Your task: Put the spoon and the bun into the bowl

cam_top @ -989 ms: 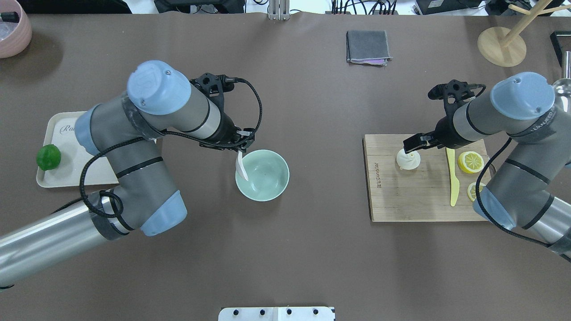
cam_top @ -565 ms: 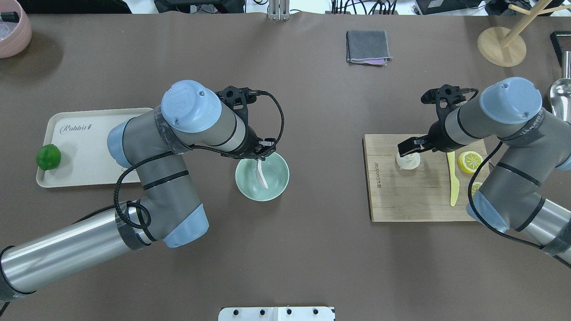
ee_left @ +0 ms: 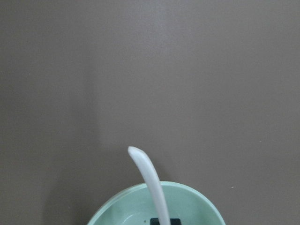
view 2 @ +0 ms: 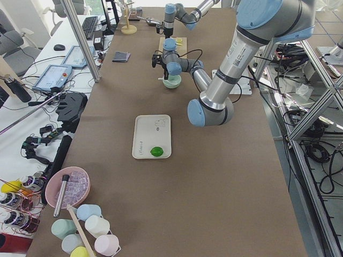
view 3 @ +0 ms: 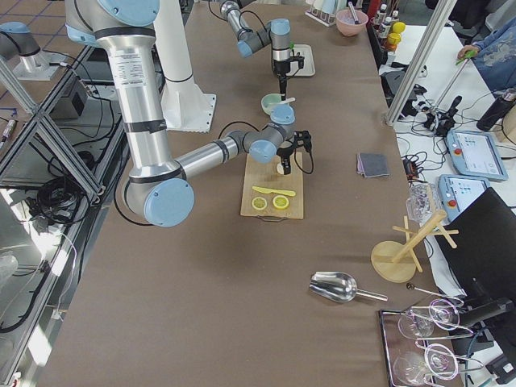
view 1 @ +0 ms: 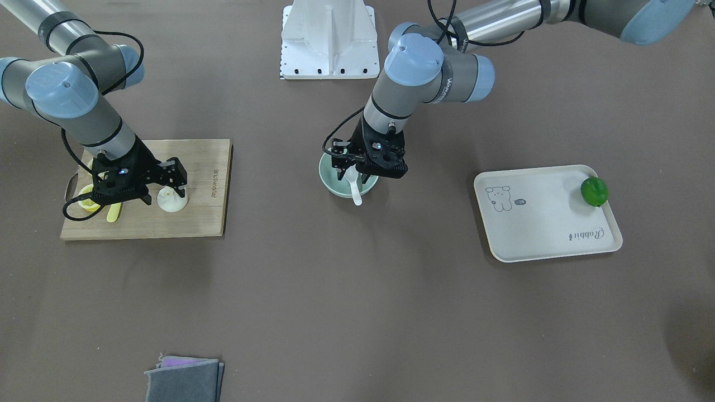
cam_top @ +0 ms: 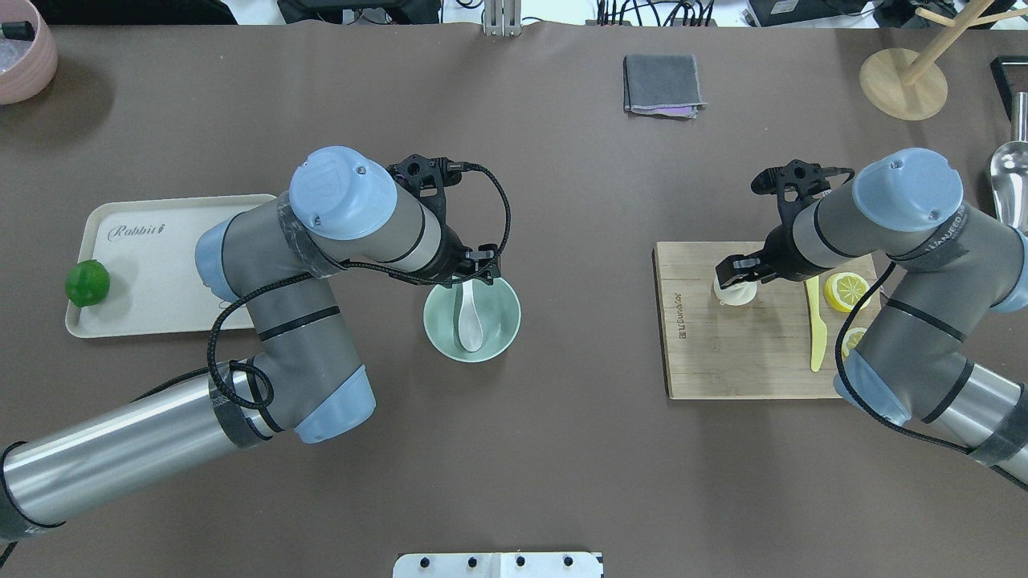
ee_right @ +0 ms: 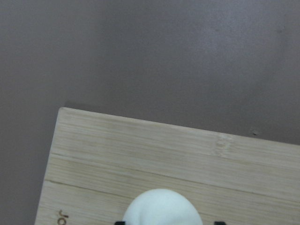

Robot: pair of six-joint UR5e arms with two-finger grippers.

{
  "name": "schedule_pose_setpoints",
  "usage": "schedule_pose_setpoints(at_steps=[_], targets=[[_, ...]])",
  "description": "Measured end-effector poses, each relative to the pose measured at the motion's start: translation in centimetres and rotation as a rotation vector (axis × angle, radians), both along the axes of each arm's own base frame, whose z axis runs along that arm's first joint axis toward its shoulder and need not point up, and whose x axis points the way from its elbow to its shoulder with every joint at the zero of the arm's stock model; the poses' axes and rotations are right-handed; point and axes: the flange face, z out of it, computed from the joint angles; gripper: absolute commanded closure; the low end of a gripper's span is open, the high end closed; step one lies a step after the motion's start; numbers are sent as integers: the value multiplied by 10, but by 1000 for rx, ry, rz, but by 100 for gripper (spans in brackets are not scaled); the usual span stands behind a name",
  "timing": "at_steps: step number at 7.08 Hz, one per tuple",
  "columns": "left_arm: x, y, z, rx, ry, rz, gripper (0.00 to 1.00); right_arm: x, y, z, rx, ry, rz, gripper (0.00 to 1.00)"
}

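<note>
The pale mint-green bowl (cam_top: 509,315) stands at the table's middle left. My left gripper (cam_top: 472,277) is over the bowl's far rim, opening to let go of the handle of the white spoon (cam_top: 471,321). The spoon's scoop lies down inside the bowl. In the left wrist view the spoon (ee_left: 150,183) curves up over the bowl (ee_left: 197,206). The white bun (cam_top: 737,295) sits on the wooden cutting board (cam_top: 747,353). My right gripper (cam_top: 736,282) is open, low over the bun with one finger on each side. The right wrist view shows the bun (ee_right: 161,208) between the fingertips.
A yellow-green knife (cam_top: 817,329) and lemon slices (cam_top: 847,291) lie on the board beside the bun. A cream tray (cam_top: 152,265) with a lime (cam_top: 87,282) is at the left. A grey cloth (cam_top: 662,84), a wooden stand (cam_top: 903,80) and a metal scoop (cam_top: 1008,172) are at the far side.
My left arm moved a little right and down with the spoon at the bowl, and its gripper began to open. My right gripper moved down and closer around the bun.
</note>
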Motion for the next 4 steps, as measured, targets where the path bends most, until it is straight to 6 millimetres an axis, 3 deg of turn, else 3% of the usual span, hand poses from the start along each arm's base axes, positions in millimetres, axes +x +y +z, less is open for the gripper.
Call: schedule_pose_setpoints(at_steps=[2, 3, 4], targets=[[-18, -11, -6, 7, 7, -20, 3, 0, 1, -9, 6, -12, 4, 100], [-44, -25, -7, 17, 6, -22, 3, 0, 1, -23, 12, -34, 12, 100], [-83, -39, 2, 39, -4, 1, 3, -3, -2, -46, 9, -68, 34, 100]])
